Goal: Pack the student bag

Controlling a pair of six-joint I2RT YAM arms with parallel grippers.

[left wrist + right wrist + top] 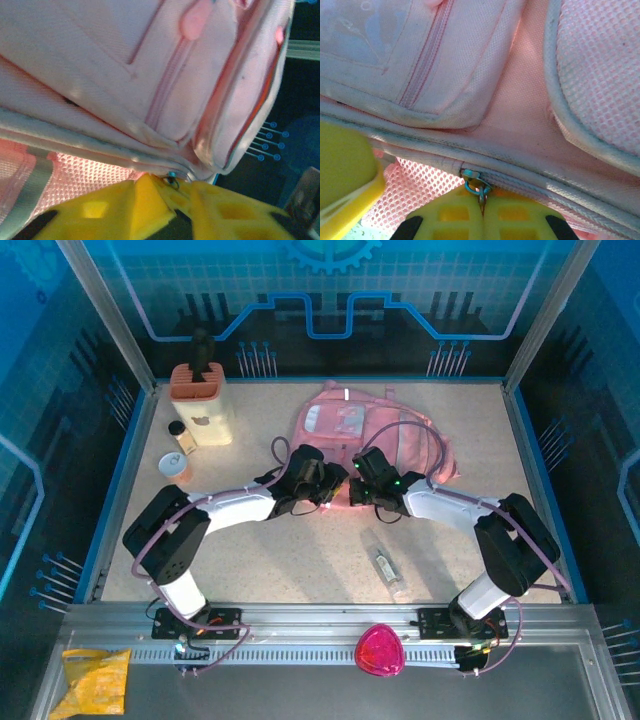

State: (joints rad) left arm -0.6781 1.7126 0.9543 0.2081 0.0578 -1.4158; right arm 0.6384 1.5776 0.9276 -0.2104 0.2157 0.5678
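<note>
Your right claw pinched the zip pull of the bag; your left claw stood slightly parted. Unzipping seemed in hand; next, draw the pull along steadily.

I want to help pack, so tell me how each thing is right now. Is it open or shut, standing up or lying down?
student bag, lying flat, front pocket zipped shut.
zip pull, pinched between yellow fingers.
right gripper, shut on the zip pull.
left gripper, jaws slightly apart at the bag's edge.
small bottle, standing upright, cap on.
clear tube, lying on its side.
</note>
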